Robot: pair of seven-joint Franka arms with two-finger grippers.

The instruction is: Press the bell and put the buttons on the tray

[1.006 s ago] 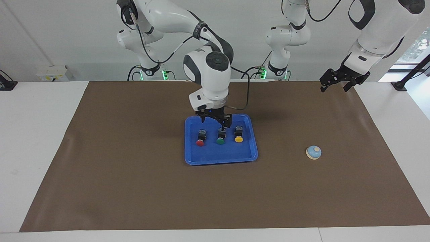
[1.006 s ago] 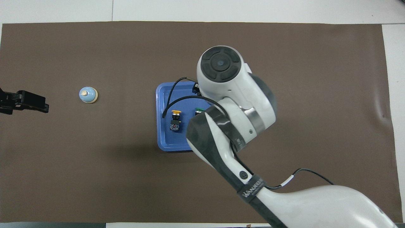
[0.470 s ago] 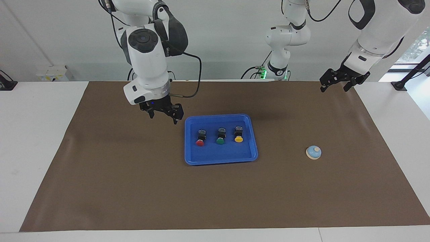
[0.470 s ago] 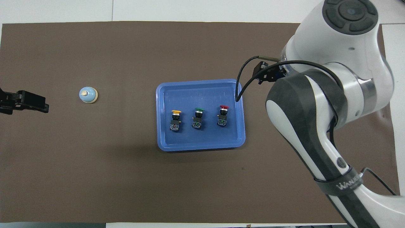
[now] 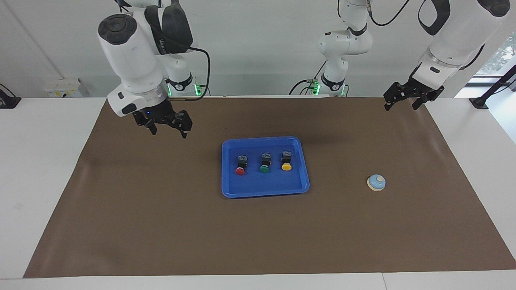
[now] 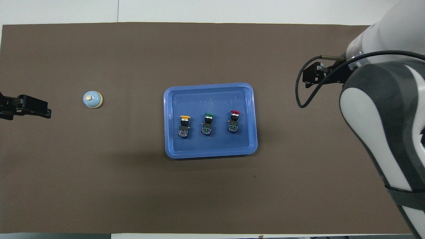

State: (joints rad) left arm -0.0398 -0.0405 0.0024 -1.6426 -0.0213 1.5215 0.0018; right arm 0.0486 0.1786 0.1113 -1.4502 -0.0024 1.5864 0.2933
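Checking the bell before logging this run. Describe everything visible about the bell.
The bell is a small round dome, light blue on top with a pale knob at its centre and a cream base ring, smooth like plastic or painted metal. It sits upright on the brown mat, toward the left arm's end of the table, beside the blue tray with a clear gap between them. Nothing touches it.

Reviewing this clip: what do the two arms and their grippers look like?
Both arms are glossy white with dark grey joint covers and round grey end caps. Black cables run along them, and green lights glow at the bases. The right gripper and left gripper are black and two-fingered. A dark strap on the right arm carries white lettering.
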